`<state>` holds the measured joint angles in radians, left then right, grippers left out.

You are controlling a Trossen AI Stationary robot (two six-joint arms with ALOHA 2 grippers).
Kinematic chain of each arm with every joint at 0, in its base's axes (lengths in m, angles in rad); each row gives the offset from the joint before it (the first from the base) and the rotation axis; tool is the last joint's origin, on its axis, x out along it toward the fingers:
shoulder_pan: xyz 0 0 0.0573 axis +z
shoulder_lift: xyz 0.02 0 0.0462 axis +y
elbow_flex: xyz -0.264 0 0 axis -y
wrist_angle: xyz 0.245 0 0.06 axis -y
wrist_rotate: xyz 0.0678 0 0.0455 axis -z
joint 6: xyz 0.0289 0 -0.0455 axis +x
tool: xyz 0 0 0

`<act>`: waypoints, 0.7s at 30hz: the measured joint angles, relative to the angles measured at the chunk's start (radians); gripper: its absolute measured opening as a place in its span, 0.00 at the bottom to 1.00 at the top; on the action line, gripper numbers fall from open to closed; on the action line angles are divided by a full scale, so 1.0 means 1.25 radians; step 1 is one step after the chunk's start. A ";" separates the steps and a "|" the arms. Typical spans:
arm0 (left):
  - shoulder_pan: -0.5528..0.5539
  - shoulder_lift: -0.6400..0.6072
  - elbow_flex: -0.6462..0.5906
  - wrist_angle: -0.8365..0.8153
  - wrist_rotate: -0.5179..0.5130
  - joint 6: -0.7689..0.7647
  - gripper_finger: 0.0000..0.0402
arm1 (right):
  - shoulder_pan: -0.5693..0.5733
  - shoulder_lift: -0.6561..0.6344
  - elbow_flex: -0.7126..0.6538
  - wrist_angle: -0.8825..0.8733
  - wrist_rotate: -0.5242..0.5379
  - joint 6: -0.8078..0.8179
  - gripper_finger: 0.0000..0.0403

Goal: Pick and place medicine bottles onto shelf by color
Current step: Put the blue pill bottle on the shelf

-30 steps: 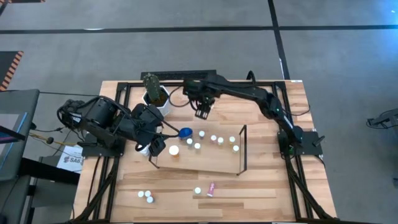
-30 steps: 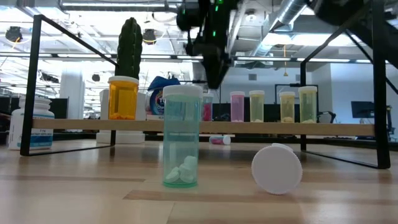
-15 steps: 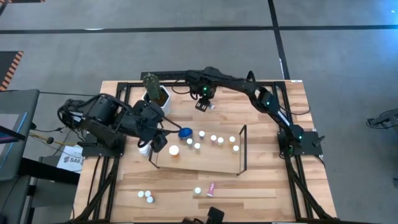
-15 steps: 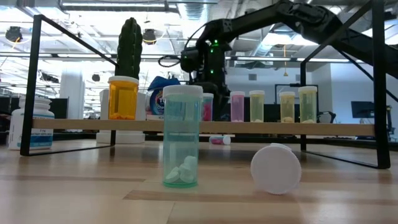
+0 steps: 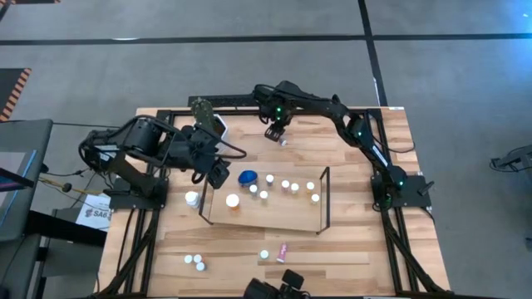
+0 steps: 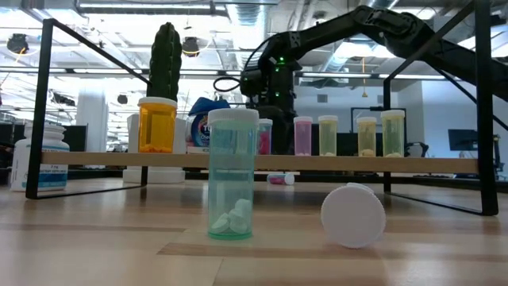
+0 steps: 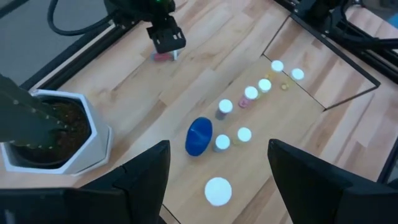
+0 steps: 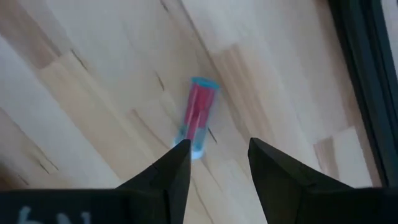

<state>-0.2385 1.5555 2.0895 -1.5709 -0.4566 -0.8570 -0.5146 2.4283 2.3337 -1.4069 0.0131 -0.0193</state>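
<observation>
Grey floor (image 5: 249, 66) all around the wooden table (image 5: 366, 249), with dark lines (image 5: 166, 39) crossing it; behind, in the low view, an open workspace with exposed ceiling ducts (image 6: 373, 12), strip lights and monitors (image 6: 462, 140) along the back

We are seeing the right gripper (image 5: 275, 135) from above, and its two parted fingers in its own wrist picture. The lying pink bottle (image 8: 198, 116) is blurring at its lower end beside one finger (image 8: 174, 171). In the low view the teal bottle (image 6: 232, 174) is hiding part of the shelf (image 6: 429, 164) row. The cactus pot (image 7: 68, 140) is getting cut off at the left wrist picture's edge.
</observation>
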 joint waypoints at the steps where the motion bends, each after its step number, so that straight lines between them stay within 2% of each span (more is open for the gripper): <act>1: 0.002 0.000 0.000 0.000 0.000 0.000 0.64 | 0.000 0.000 0.000 0.011 -0.004 0.000 0.46; 8: 0.004 0.000 0.000 0.000 0.004 0.001 0.64 | 0.010 0.009 0.002 0.062 -0.016 0.001 0.46; 21: 0.003 0.000 0.000 0.000 0.022 -0.018 0.64 | 0.008 0.046 0.000 0.065 -0.034 -0.007 0.46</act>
<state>-0.2344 1.5558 2.0895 -1.5711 -0.4294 -0.8797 -0.5050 2.4856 2.3334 -1.3252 -0.0290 -0.0276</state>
